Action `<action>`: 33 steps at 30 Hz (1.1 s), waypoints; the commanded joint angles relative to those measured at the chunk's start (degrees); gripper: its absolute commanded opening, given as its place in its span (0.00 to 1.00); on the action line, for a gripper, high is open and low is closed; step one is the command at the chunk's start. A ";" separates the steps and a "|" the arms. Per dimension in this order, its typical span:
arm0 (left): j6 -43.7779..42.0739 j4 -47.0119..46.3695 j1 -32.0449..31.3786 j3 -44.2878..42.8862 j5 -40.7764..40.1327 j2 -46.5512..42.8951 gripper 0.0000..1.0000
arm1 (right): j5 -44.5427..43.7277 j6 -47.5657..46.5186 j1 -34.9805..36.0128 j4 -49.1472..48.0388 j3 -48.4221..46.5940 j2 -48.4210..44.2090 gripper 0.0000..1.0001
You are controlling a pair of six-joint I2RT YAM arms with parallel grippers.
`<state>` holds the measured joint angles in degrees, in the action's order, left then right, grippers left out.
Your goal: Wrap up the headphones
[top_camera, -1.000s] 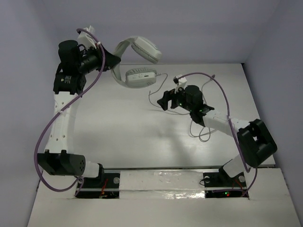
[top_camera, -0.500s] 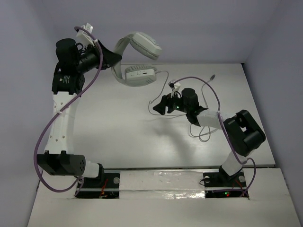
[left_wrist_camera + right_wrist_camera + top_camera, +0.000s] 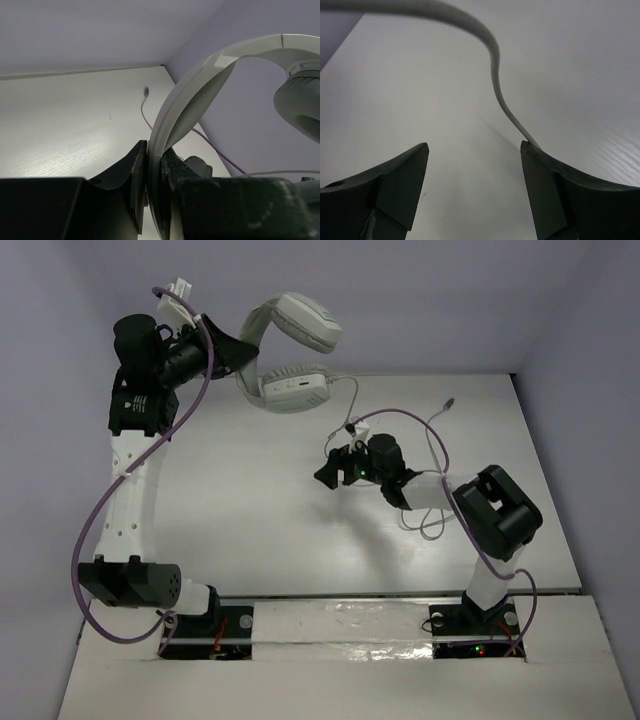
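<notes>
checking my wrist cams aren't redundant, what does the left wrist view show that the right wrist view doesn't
Left wrist only: the left pincer shut on the headband, an earcup at right, and the plug lying on the table. Right wrist only: the right pincer open, the cable curving down to one fingertip. Both: white table and grey cable.

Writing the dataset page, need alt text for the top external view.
The left end effector, at the far left of the table, is shut on the headband of the white headphones. Their thin grey cable trails toward mid-table, where the right end effector stands open next to it.
</notes>
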<state>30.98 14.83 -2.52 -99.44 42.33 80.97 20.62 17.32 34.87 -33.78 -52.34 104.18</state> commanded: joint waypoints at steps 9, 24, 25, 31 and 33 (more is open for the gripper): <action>1.62 -3.84 0.15 -2.60 -0.14 -0.99 0.00 | -4.44 0.87 0.02 -8.12 7.85 -11.53 0.47; 10.31 -11.55 1.73 -2.62 0.93 -0.99 0.00 | -0.40 2.10 1.06 -7.53 -2.15 3.22 0.70; 12.15 -13.06 1.73 -1.56 -0.04 -1.34 0.00 | -4.06 1.49 3.25 -6.14 -2.33 3.40 0.65; 24.73 -24.05 2.52 6.53 -11.73 -3.98 0.00 | -6.65 6.31 9.42 -9.00 -0.85 3.84 0.50; 27.01 -25.46 3.39 8.37 -15.32 -3.63 0.00 | -5.77 9.55 11.18 -11.47 0.56 3.14 0.45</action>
<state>48.77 -0.91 -0.62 -92.44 34.54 79.64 15.20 22.00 44.16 -38.30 -52.66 108.53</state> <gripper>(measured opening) 0.102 0.462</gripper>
